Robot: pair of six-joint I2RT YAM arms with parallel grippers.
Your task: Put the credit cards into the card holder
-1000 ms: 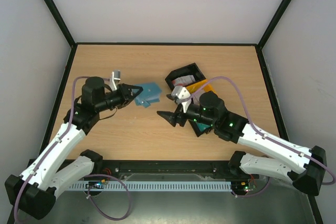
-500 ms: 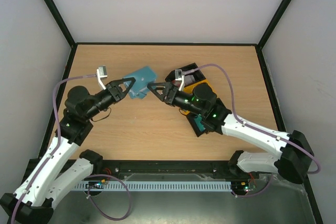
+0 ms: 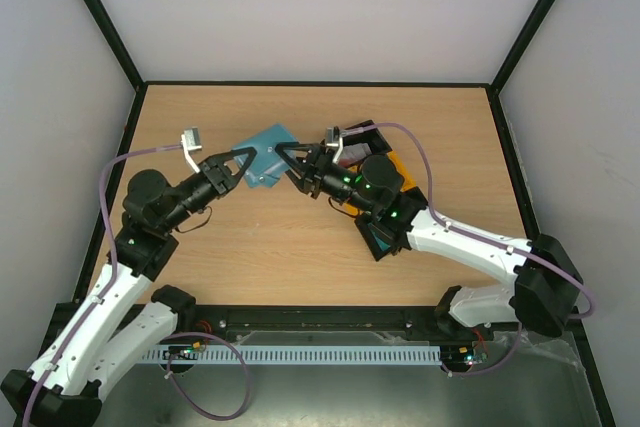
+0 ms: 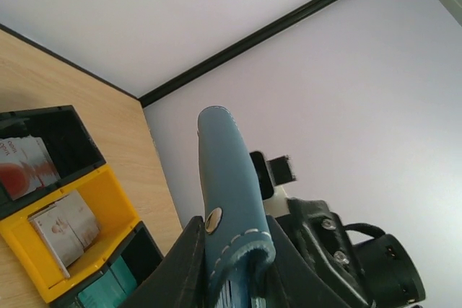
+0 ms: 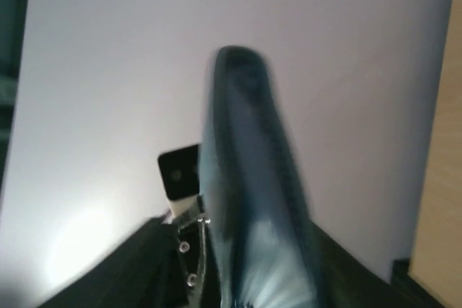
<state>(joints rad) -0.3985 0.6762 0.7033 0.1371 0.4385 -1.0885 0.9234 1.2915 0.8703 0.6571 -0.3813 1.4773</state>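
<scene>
The left pincer [image 3: 245, 159] pinches the teal card holder [image 3: 268, 145], lifted above the table [image 3: 300, 247]. The right pincer [image 3: 288, 167] is spread around its opposite edge; contact unclear. Bare table lies nearer.

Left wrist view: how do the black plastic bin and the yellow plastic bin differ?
The black plastic bin holds white cards with red marks; the yellow plastic bin holds pale greyish cards. The black bin lies beyond the yellow bin. Both are open, rectangular, adjoining.
</scene>
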